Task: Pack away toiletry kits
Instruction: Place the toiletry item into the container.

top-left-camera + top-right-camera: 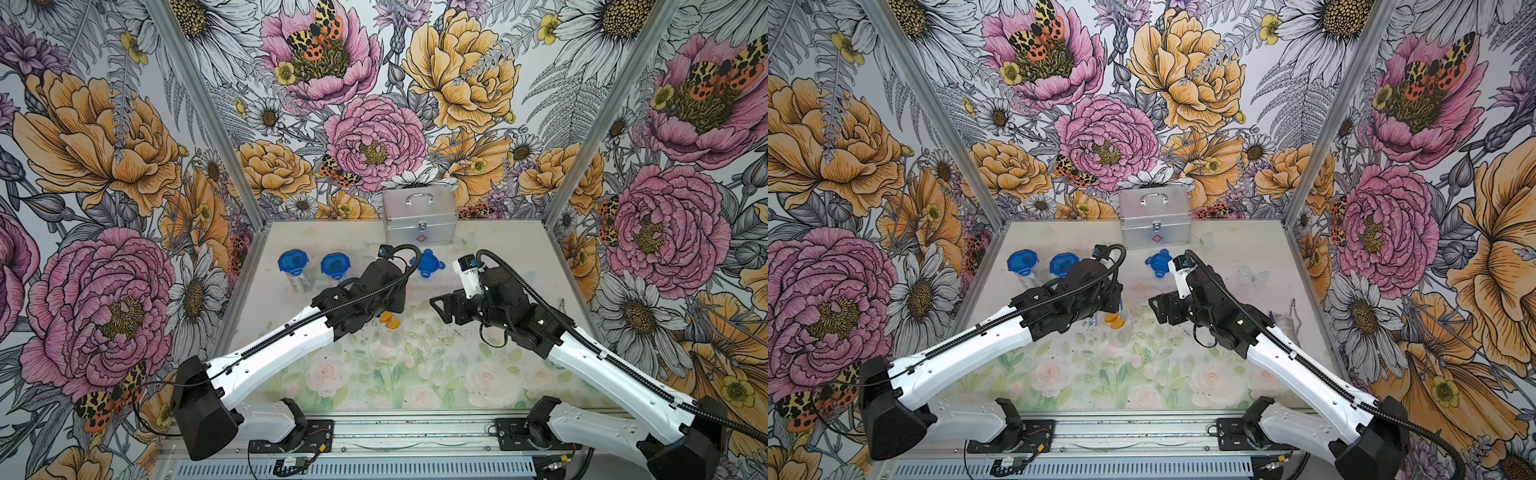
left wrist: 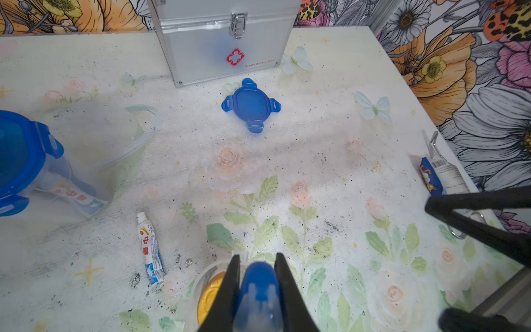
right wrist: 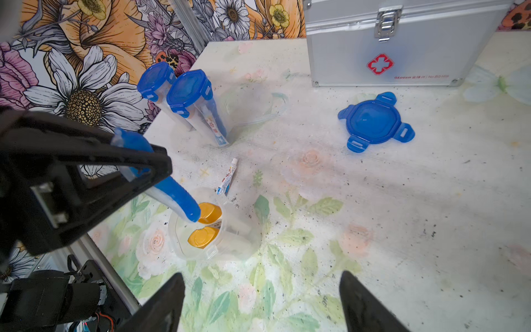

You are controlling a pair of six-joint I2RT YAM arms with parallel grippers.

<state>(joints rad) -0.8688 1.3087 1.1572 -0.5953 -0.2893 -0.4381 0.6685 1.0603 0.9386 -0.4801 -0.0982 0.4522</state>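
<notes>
My left jaws pinch the toothbrush (image 3: 175, 192), long axis slanting down to the open cup (image 3: 240, 248); right jaws spread, empty.

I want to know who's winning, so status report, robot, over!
Left pincer shut on toothbrush, tip at open cup mouth. Right pincer open, empty. Tube and lid loose on table, neither in the way.

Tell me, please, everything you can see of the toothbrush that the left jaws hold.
The toothbrush is blue and translucent white, plastic by its look. The left gripper has its jaws shut on its middle and holds it slanting down: one end sticks up past the jaws, the lower end sits at the mouth of the open clear cup, beside an orange cap. Whether it touches them is unclear.
</notes>
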